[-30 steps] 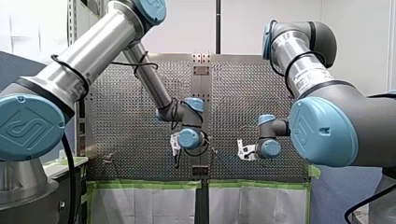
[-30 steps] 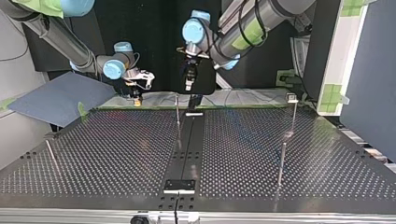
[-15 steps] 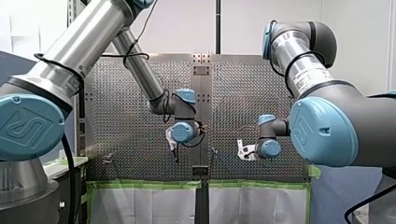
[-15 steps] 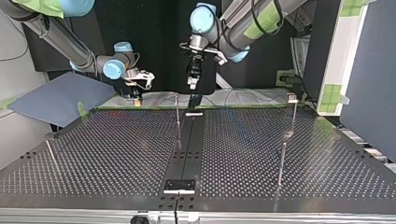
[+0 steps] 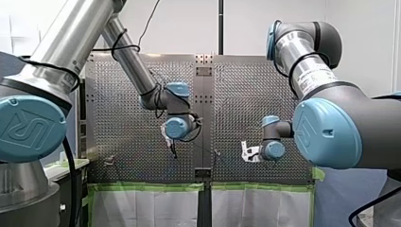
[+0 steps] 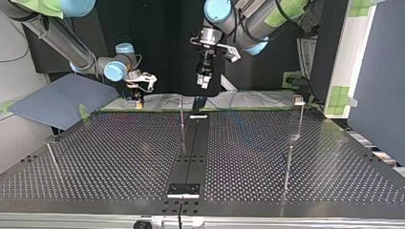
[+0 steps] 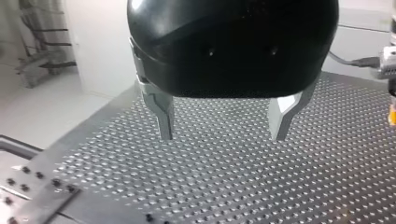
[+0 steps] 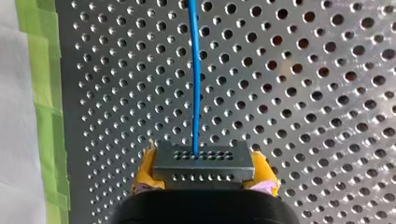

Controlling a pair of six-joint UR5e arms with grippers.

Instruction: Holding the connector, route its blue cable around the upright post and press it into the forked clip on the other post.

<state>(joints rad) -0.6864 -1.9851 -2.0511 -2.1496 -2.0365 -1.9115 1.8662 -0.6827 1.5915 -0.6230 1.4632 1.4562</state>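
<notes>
My right gripper [image 8: 204,161] was clamped on the connector [image 8: 219,169], a grey block with 2 rows of small holes. Its yellow pads [image 8: 145,163] were pressed against the block's 2 sides. The blue cable [image 8: 195,79] left the connector's face and ran straight ahead of the gripper over the perforated table [image 8: 303,93], beside a strip of green tape [image 8: 39,70].

In the top view that gripper sat in the upper left of the frame, above the table's far edge. A thin upright post [image 6: 181,114] stood at upper centre. A second post [image 6: 300,119], with a small fitting on top, stood at upper right.

My left gripper [image 7: 222,134] hung over the table with its 2 metal fingers [image 7: 163,116] spread wide and nothing between them.
</notes>
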